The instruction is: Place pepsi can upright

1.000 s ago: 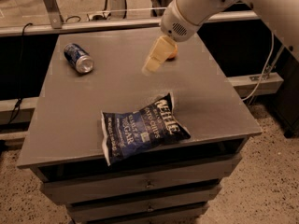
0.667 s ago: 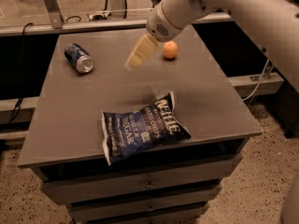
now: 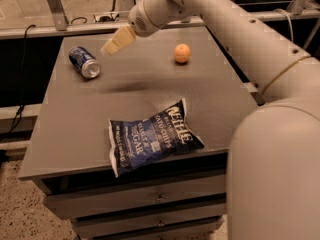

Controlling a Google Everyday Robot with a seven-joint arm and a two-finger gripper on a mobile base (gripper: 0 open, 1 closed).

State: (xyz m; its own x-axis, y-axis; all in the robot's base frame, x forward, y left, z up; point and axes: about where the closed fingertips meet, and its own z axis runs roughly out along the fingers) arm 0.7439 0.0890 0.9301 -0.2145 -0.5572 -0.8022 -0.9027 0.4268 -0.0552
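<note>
The pepsi can [image 3: 84,62] is a small dark-blue can with a silver end. It lies on its side near the back left of the grey table [image 3: 75,124]. My gripper [image 3: 116,40] hangs in the air above the table, a little to the right of the can and apart from it. It holds nothing that I can see. My white arm [image 3: 240,29] reaches in from the right.
A blue chip bag [image 3: 152,136] lies flat near the table's front edge. An orange [image 3: 182,53] sits at the back right of the table. Drawers [image 3: 150,199] are under the tabletop. A rail and a black wall stand behind the table.
My gripper has moved left across the table toward the can, and the orange it hid before now shows. The can, bag and orange have not moved.
</note>
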